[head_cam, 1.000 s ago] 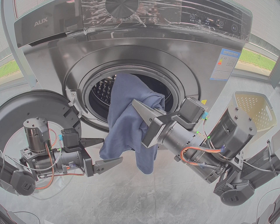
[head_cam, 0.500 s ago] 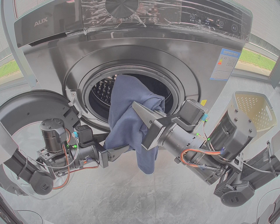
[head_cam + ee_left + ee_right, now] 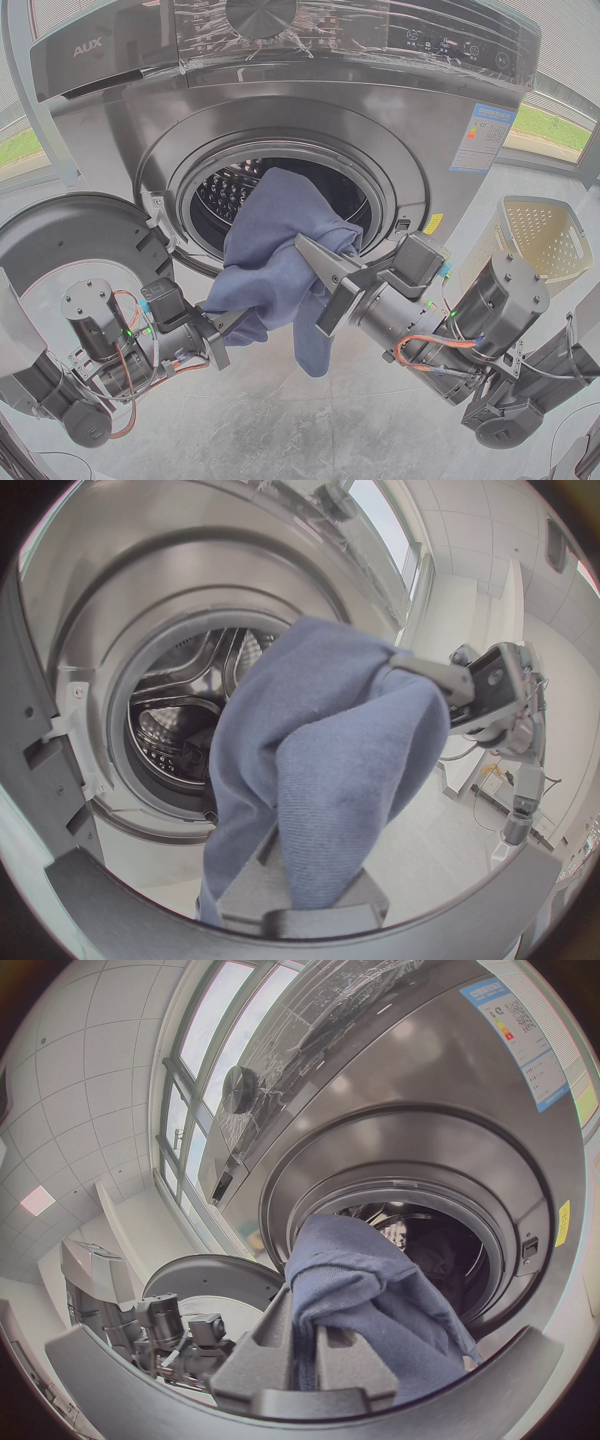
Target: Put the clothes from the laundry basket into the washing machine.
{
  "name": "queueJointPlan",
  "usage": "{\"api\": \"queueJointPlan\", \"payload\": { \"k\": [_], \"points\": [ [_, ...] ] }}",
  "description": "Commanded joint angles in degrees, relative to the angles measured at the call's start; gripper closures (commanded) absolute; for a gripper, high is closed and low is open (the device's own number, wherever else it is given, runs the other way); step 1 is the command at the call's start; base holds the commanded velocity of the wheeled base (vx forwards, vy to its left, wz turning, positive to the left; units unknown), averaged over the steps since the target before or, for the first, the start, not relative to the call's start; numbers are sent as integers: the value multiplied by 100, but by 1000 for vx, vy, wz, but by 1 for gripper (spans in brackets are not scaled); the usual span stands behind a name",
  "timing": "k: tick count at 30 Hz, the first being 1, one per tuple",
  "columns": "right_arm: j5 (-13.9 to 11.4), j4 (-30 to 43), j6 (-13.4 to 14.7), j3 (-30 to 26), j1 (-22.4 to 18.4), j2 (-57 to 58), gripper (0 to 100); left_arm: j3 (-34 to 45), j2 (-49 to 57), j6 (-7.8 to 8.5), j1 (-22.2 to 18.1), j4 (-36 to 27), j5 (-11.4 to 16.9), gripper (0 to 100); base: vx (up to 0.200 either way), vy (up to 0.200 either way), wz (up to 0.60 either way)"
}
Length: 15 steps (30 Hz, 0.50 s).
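Count: one washing machine [image 3: 294, 106], one door [image 3: 69, 231], one laundry basket [image 3: 550, 234], one blue garment [image 3: 269, 250], two grippers at the cloth.

Blue garment is hanging in the air in front of the lower half of the drum mouth [image 3: 215, 194], outside the drum. One tail is dangling below the mouth toward the floor [image 3: 300, 425]. Whether the cloth is touching the rim: cannot tell.

Right gripper [image 3: 306, 247] is holding the garment from the right, jaws clamped on a fold with cloth pinched between them; the right wrist view is showing this plainly. Left gripper [image 3: 232, 321] is sitting at the garment's lower left edge with cloth draping over it. Its jaws are together on the cloth.

Edges and room:
- Door is standing swung wide to the left, its edge just beside the left arm.
- Perforated drum wall is showing through the mouth up and left of the cloth.
- The mouth's upper arc is sitting above the garment's top fold.
- One dark item [image 3: 195, 755] is lying low inside the drum.
- Laundry basket is standing on the floor right of the machine, well apart from the garment, behind the right arm
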<state>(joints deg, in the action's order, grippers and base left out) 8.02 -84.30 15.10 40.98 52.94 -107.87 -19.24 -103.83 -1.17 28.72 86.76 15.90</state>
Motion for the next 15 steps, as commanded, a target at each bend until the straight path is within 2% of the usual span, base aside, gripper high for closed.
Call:
{"api": "queueJointPlan", "payload": {
  "k": [1,4,12,13,15],
  "points": [
    [-2,-148,1,-179,-47,-234,100,438,302,-15,81,210,-52,100,0,0,0],
    [-2,-175,1,-179,-47,-252,100,438,302,-24,257,210,-43,100,0,0,0],
    [6,-201,10,-205,-56,-348,100,473,372,-41,301,210,19,100,0,0,0],
    [6,-210,10,-196,-56,-348,0,456,381,-59,292,210,28,100,0,0,0],
    [6,-227,10,-223,-74,-357,0,430,398,-76,274,210,36,100,0,0,0]
  ]
}}
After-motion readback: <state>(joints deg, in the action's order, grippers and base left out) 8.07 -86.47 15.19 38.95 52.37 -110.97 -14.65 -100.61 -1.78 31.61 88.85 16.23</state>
